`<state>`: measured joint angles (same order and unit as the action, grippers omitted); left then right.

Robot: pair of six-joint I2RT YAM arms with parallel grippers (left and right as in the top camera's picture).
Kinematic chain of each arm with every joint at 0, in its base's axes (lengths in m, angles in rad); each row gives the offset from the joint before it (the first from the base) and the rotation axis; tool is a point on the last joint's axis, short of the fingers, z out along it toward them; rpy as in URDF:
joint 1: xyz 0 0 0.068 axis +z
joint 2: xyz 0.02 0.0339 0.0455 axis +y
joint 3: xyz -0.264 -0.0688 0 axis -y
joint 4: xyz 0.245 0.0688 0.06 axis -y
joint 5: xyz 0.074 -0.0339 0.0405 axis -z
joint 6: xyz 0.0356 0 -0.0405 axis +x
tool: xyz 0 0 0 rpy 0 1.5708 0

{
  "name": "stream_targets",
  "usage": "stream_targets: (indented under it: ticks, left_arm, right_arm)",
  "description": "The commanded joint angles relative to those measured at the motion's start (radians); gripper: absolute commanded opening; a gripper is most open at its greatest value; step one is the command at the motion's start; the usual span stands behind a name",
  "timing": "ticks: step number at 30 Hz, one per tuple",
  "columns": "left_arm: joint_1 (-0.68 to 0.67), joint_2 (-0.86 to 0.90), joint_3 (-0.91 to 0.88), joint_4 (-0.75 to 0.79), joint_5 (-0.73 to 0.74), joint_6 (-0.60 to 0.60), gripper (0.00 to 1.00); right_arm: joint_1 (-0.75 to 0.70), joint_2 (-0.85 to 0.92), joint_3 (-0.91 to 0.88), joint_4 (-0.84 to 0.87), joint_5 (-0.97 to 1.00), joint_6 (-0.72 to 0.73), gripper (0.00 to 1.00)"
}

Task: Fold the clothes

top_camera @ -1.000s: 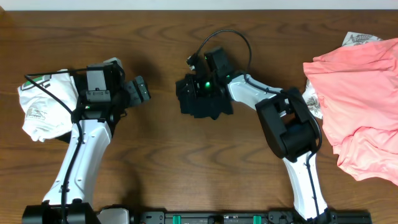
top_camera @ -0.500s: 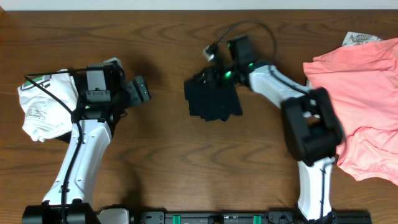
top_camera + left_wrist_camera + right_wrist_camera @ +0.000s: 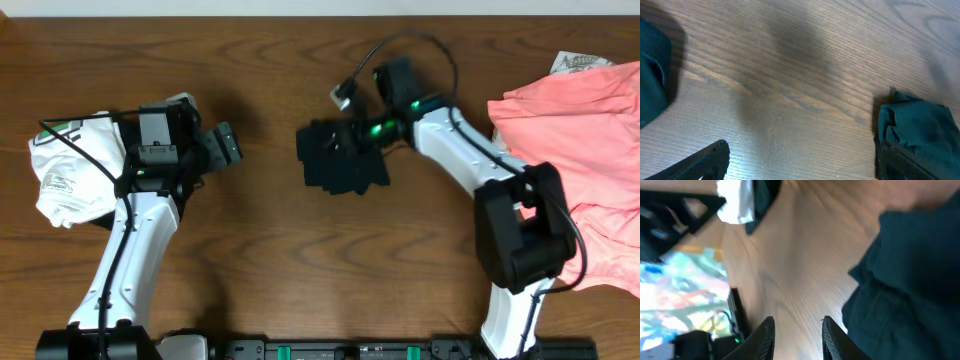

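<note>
Lying far left: a white garment (image 3: 55,170) with green print, bunched on the table (image 3: 260,260), its right side under the left arm (image 3: 140,250).
Left arm pose: we see it rise from the near edge and bend right, its tip aimed at the middle.
Left gripper (image 3: 802,150): the wrist view shows us its fingers (image 3: 710,157) spread wide with only bare wood between them; it holds nothing.
Black shirt (image 3: 342,160): a compact bundle at the table's centre, well apart from the left arm.
Right gripper (image 3: 797,335): from overhead we cannot make out its fingers. The wrist view shows a narrow gap with wood between and nothing gripped, and the shirt just beside it.
Right arm (image 3: 470,150) pose: stretched from the near right, up and leftward to the shirt's top edge.
Pink garments (image 3: 590,150): a loose heap at the right edge, with a white printed cloth (image 3: 578,62) peeking out at its top.
</note>
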<state>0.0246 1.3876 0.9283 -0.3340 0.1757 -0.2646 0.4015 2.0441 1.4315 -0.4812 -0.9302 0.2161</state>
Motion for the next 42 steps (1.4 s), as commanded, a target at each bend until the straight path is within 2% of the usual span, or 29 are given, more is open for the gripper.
stream_targets:
  ticks: [1, 5, 17, 20, 24, 29, 33, 38, 40, 42]
  left_arm:
    - [0.002, -0.008, 0.005, -0.002, -0.004, 0.009, 0.95]
    - [0.002, -0.008, 0.005, -0.002, -0.004, 0.009, 0.95]
    - [0.002, -0.008, 0.005, -0.002, -0.004, 0.009, 0.95]
    - [0.002, -0.008, 0.005, -0.002, -0.004, 0.009, 0.95]
    - [0.002, -0.008, 0.005, -0.002, -0.004, 0.009, 0.96]
    - [0.002, -0.008, 0.005, -0.002, -0.004, 0.009, 0.96]
    - [0.002, -0.008, 0.005, -0.002, -0.004, 0.009, 0.96]
    - [0.002, -0.008, 0.005, -0.002, 0.0, 0.008, 0.96]
    - [0.002, -0.008, 0.005, -0.003, 0.0, 0.008, 0.96]
    - [0.002, -0.008, 0.005, -0.003, 0.0, 0.008, 0.96]
  right_arm:
    - [0.039, 0.035, -0.064, 0.065, 0.029, -0.031, 0.31]
    - [0.071, 0.072, -0.126, 0.187, 0.036, -0.029, 0.31]
    - [0.14, 0.178, -0.174, 0.294, 0.031, 0.023, 0.32]
    - [0.139, 0.171, -0.165, 0.337, -0.059, 0.023, 0.36]
    - [0.126, 0.111, -0.123, 0.329, -0.153, 0.022, 0.37]
    - [0.087, -0.07, -0.103, 0.322, -0.065, 0.0, 0.34]
    - [0.028, -0.204, -0.103, 0.224, 0.18, 0.0, 0.32]
    - [-0.062, -0.259, -0.103, -0.033, 0.542, -0.005, 0.29]
    - [-0.089, -0.254, -0.105, -0.139, 0.591, -0.021, 0.27]
    - [-0.107, -0.243, -0.106, -0.231, 0.602, -0.1, 0.27]
